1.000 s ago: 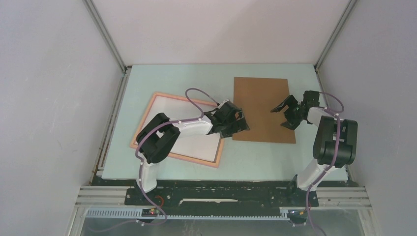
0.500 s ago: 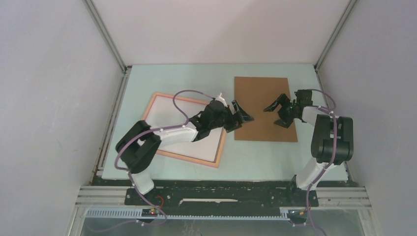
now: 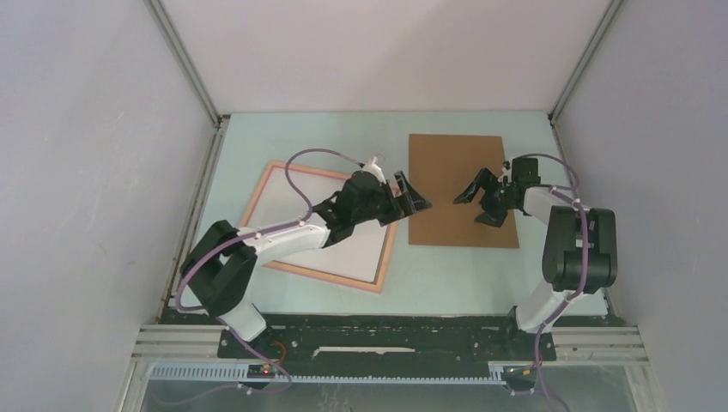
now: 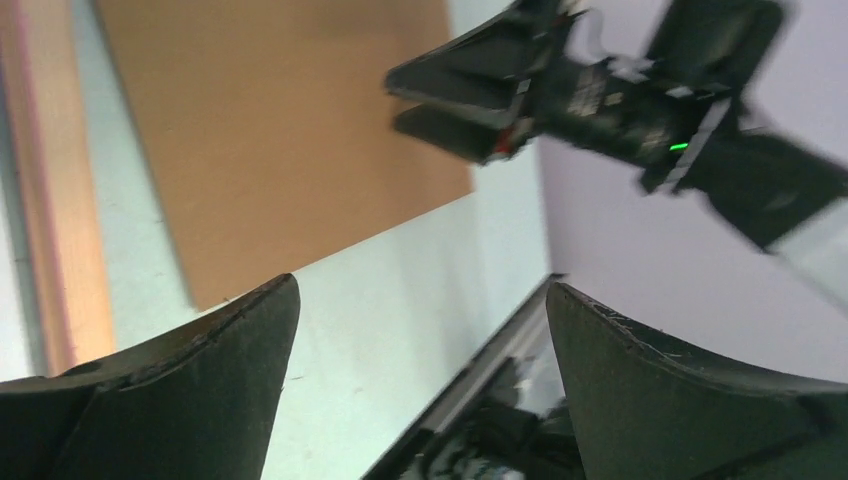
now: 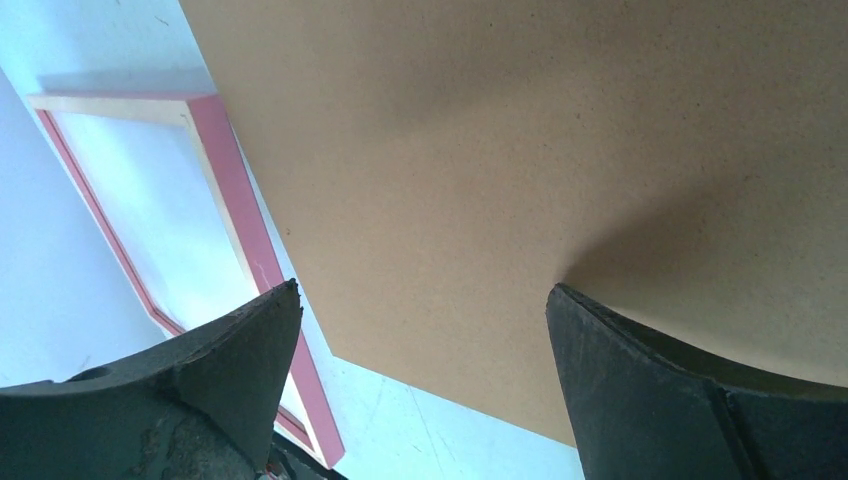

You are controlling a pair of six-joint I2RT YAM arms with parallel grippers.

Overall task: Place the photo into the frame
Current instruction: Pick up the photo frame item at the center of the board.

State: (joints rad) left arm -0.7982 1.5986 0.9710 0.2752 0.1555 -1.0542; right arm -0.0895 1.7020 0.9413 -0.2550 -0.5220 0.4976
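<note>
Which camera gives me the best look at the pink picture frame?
Top external: the frame shows nearly whole, with only the left arm crossing it. Right wrist catches most of it, with parts of all four rails. Left wrist shows only a blurred strip at its left edge.

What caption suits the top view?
Left tool and right tool, both open, face each other at the board beside the frame.

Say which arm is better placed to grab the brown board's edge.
Left, probably: left gripper sits open at the left edge of the brown board; right gripper, also open, hovers over its middle, away from edges.
</note>
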